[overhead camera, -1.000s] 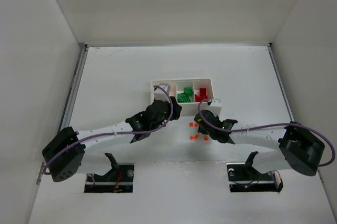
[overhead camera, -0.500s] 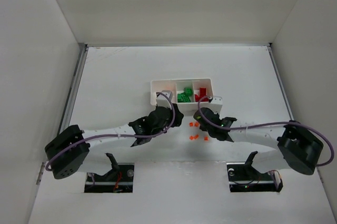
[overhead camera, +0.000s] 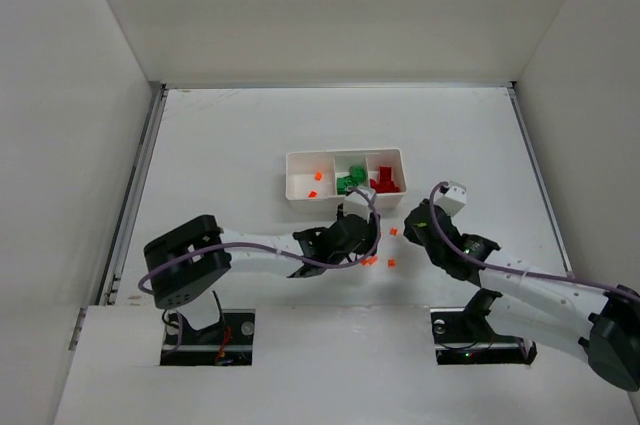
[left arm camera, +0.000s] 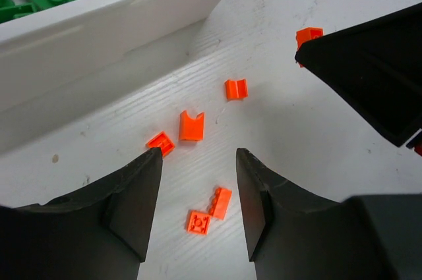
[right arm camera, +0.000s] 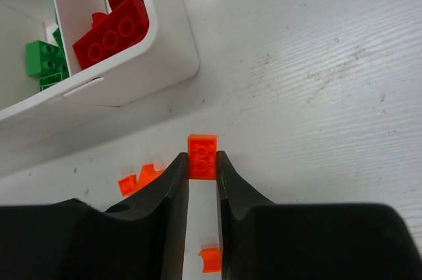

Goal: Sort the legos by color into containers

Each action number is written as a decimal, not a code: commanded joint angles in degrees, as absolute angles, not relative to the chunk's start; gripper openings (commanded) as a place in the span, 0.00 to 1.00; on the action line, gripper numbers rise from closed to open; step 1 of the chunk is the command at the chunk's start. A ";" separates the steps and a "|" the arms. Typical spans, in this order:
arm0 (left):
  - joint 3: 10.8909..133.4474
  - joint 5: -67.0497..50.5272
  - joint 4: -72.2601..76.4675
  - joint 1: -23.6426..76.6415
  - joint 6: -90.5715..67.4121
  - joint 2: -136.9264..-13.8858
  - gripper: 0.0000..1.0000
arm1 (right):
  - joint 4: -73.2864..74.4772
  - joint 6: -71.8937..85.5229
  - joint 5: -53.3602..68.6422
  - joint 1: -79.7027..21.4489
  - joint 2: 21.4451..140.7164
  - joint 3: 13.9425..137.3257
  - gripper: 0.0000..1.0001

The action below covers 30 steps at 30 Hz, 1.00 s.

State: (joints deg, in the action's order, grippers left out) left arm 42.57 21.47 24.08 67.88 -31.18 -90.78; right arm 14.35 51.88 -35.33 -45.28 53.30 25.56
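Note:
The white tray [overhead camera: 343, 158] holds orange bits [overhead camera: 315, 183] in its left compartment, green legos [overhead camera: 348, 183] in the middle and red legos [overhead camera: 384, 181] on the right. My right gripper [right arm camera: 202, 165] is shut on a small orange brick [right arm camera: 202, 155], low over the table just in front of the tray's red corner [right arm camera: 165, 43]. My left gripper [left arm camera: 198, 161] stands open above loose orange bits [left arm camera: 192, 125], with two more [left arm camera: 210, 213] between its fingers. The right gripper's black finger [left arm camera: 369, 69] shows at the upper right of the left wrist view.
More orange bits lie on the table in front of the tray [overhead camera: 390, 263], some beside the right fingers [right arm camera: 142, 178] and one beneath them [right arm camera: 210, 259]. The two grippers work close together. White walls enclose the table on three sides.
The left arm has drawn back from over the tray's left compartment to the loose orange bits, and its jaws have widened a little. The right gripper has closed on an orange brick and shifted right.

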 commanded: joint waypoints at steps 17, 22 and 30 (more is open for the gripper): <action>56.95 27.25 21.45 69.83 -22.76 -106.17 0.34 | 7.21 49.75 -29.09 -37.84 44.91 19.25 0.18; 57.57 26.98 20.22 69.65 -22.94 -107.14 0.31 | 6.33 49.04 -28.48 -36.69 44.74 18.99 0.18; 56.69 29.00 20.21 69.91 -23.47 -106.97 0.38 | 6.06 48.69 -27.86 -36.17 44.82 19.07 0.18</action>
